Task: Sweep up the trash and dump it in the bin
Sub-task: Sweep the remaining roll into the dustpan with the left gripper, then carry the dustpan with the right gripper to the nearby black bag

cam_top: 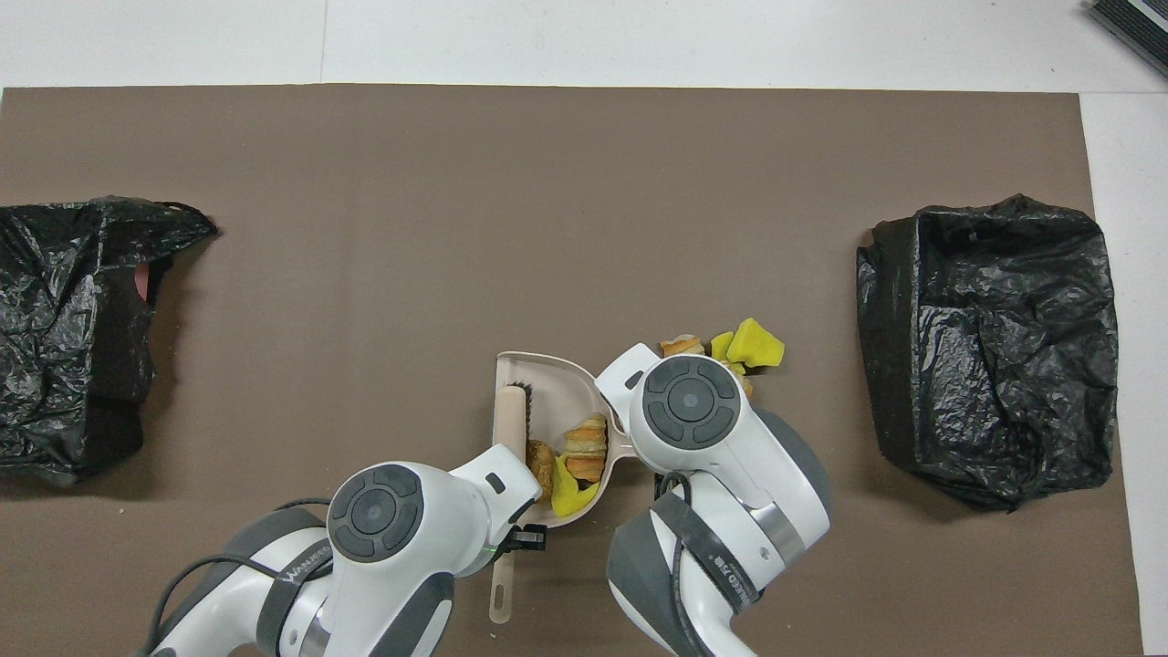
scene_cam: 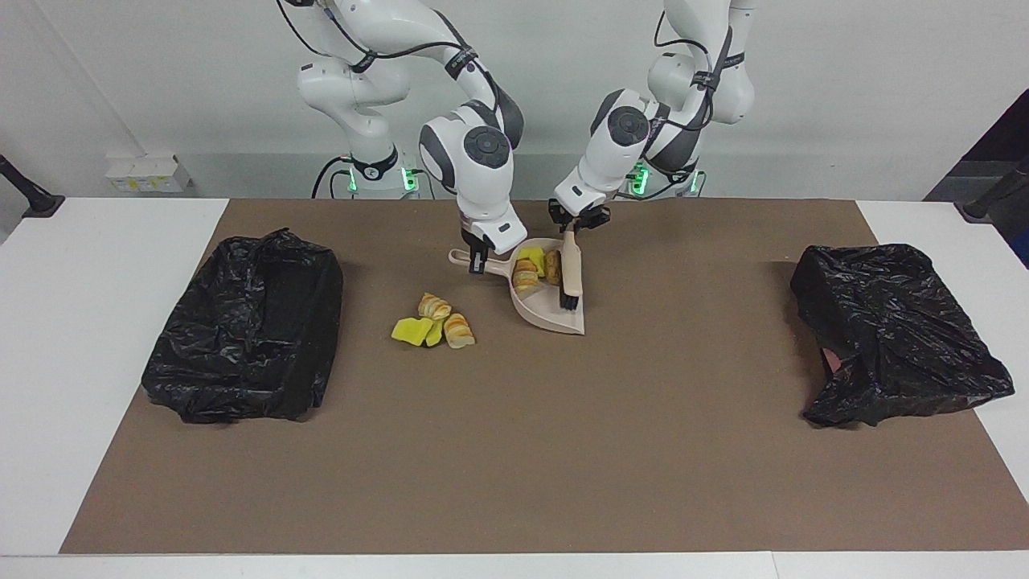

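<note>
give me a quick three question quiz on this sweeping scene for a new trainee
1. True or false: the brown bun lies in the dustpan.
2. Which tool does the left gripper hold? A) dustpan B) brush C) bin bag
3. Fill in: the loose trash pile on the mat lies toward the ____ arm's end of the table from the dustpan.

Key:
1. True; it sits beside a striped piece and a yellow chunk.
2. B; the right gripper is shut on the dustpan's handle.
3. Right; it lies between the dustpan and the nearer black bin.
</note>
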